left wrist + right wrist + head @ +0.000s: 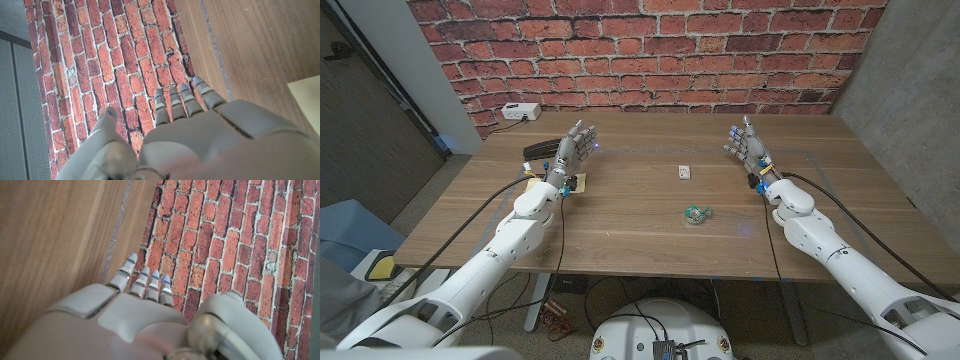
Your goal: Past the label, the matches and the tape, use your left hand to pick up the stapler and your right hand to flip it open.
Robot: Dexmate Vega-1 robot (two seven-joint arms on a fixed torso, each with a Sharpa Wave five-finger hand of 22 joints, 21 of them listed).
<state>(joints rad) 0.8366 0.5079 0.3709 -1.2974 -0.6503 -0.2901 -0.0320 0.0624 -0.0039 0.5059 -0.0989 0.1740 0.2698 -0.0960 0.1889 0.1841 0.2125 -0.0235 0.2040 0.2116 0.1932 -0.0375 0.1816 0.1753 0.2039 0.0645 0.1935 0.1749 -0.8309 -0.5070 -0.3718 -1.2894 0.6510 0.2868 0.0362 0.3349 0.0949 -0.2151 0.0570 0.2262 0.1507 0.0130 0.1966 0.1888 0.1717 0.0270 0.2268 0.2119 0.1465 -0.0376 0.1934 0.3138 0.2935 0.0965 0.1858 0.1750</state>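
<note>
Stapler (542, 150) far left, likely rigid, weighty; grasp around body. Left hand (574, 146) beside it, right hand (747, 146) both released, empty.

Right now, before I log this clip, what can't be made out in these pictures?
- Stapler, head view: partly hidden behind the left hand.
- Label, head view: largely covered by the left wrist.
- Matches, head view: too small to read.
- Tape, head view: small, detail unclear.
</note>
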